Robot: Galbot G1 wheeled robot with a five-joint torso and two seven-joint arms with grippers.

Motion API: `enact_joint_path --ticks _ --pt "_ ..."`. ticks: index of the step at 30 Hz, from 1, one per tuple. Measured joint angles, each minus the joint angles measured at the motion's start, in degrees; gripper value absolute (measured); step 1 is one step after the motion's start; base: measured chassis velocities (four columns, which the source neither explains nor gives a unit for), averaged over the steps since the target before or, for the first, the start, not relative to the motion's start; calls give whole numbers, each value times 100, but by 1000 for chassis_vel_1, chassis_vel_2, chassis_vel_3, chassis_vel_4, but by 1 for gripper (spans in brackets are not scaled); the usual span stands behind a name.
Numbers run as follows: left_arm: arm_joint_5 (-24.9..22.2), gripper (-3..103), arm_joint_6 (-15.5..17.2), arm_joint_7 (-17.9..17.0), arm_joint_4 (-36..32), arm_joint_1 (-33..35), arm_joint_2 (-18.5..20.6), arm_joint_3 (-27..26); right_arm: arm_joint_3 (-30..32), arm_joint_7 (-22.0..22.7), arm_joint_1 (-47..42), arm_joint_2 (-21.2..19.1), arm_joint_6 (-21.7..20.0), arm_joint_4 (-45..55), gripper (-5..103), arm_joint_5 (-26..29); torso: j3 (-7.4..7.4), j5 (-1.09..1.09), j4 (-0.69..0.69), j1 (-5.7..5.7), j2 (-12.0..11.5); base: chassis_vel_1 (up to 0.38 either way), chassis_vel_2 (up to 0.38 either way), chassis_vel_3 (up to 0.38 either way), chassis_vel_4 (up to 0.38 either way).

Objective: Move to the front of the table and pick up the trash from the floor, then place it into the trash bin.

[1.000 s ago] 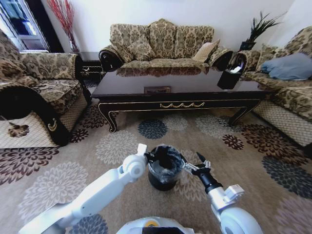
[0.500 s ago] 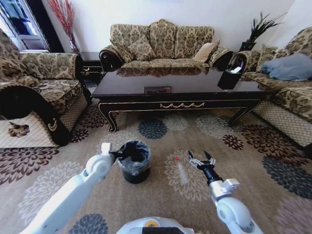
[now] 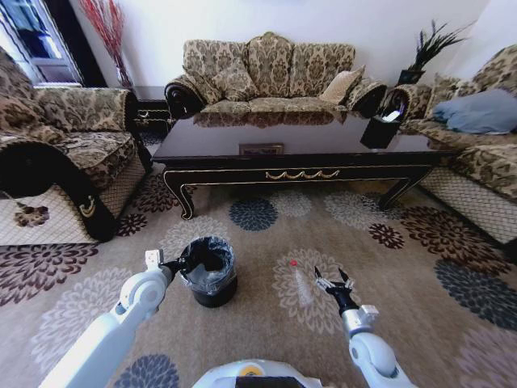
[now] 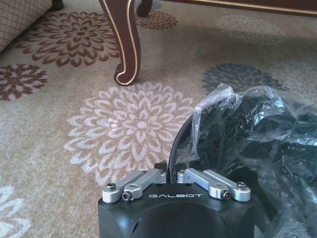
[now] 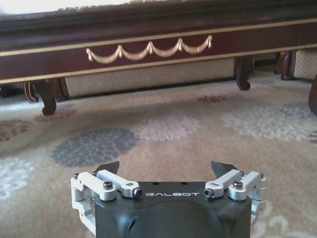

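The black trash bin point(image 3: 212, 283), lined with a crinkled clear bag, stands on the flowered floor point(image 3: 266, 331) in front of the dark table point(image 3: 242, 141). My left gripper point(image 3: 174, 264) is shut on the bin's near-left rim; the left wrist view shows the left gripper point(image 4: 172, 174) with its jaws together on the rim, and the bin's bag point(image 4: 252, 134) beyond. To the bin's right a clear plastic bottle with a red cap point(image 3: 300, 284), a piece of trash, lies on the carpet. Just right of the bottle my right gripper point(image 3: 333, 280) is open and empty; the right gripper point(image 5: 166, 168) faces the table's gold-trimmed apron point(image 5: 148, 49).
Patterned sofas stand on the left point(image 3: 65, 145), behind the table point(image 3: 266, 77) and on the right point(image 3: 477, 153). A black tissue holder point(image 3: 380, 123) sits on the table's right end. A curved table leg point(image 4: 126, 44) is close to the bin.
My left arm has carried the bin leftward over the carpet, uncovering the bottle. My right gripper has moved down toward the carpet and stays open.
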Motion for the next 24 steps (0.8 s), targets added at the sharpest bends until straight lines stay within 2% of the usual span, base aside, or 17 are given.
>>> enact_joint_path --ticks 7,9,10,12,13,15,17,24 --pt "214 4 -112 138 118 286 -63 -208 -337 1 467 79 27 -753 100 -398 0 -3 4 0 0 0 0 0 0" --pt "583 4 -249 561 324 493 -60 -368 -510 14 710 145 56 -1167 100 -612 0 0 2 0 0 0 0 0 0" --pt "583 4 -249 561 324 493 -60 -368 -510 14 710 145 56 -1167 100 -612 0 0 2 0 0 0 0 0 0" --pt "980 4 -470 998 527 690 -51 -518 -630 21 910 213 103 -1492 100 -768 0 -1 6 0 0 0 0 0 0" --pt "1075 4 -594 1157 579 780 -58 -583 -667 22 981 233 111 -1602 100 -798 0 0 6 0 0 0 0 0 0" --pt "1116 4 -659 1247 592 826 -64 -612 -685 24 1017 240 115 -1655 100 -809 0 0 6 0 0 0 0 0 0" --pt "1236 4 -912 1547 602 1018 -100 -690 -749 26 1151 258 130 -1854 100 -832 0 -2 2 0 0 0 0 0 0" --pt "1267 4 -1085 1579 527 1168 -163 -727 -917 34 1328 315 143 -2052 100 -923 0 -1 3 0 0 0 0 0 0"
